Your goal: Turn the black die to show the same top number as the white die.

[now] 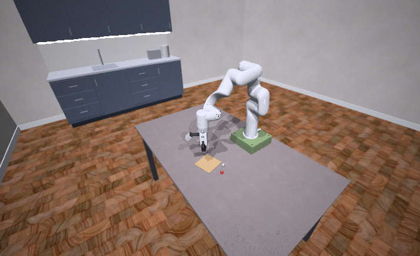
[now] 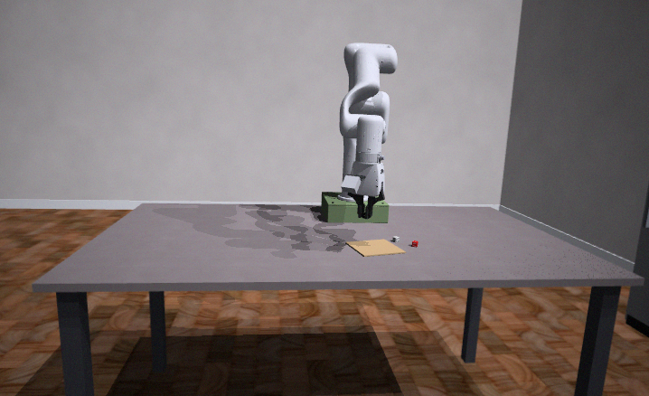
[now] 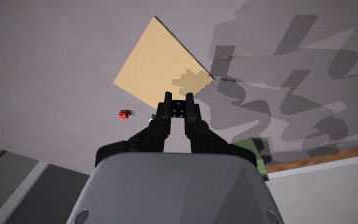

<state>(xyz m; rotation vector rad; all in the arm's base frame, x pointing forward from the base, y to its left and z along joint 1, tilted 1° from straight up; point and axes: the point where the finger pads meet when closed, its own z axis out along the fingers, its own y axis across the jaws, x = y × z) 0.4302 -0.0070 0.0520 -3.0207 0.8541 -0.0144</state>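
Observation:
My gripper (image 1: 203, 148) (image 2: 366, 214) (image 3: 178, 101) is shut on the black die (image 3: 178, 109), which sits between the fingertips with white pips showing in the wrist view. It hangs in the air above the table, just behind the far corner of the tan mat (image 1: 207, 164) (image 2: 375, 247) (image 3: 150, 60). The mat lies flat with nothing on it. The white die (image 1: 223, 165) (image 2: 395, 239) lies on the table just off the mat's right edge. The red die (image 1: 221, 172) (image 2: 414, 243) (image 3: 125, 114) lies a little beyond it.
The arm's green base (image 1: 251, 142) (image 2: 336, 211) stands on the grey table (image 1: 252, 197) (image 2: 219, 255) behind the mat. The table's left edge is near the mat in the top view. Kitchen cabinets stand far behind.

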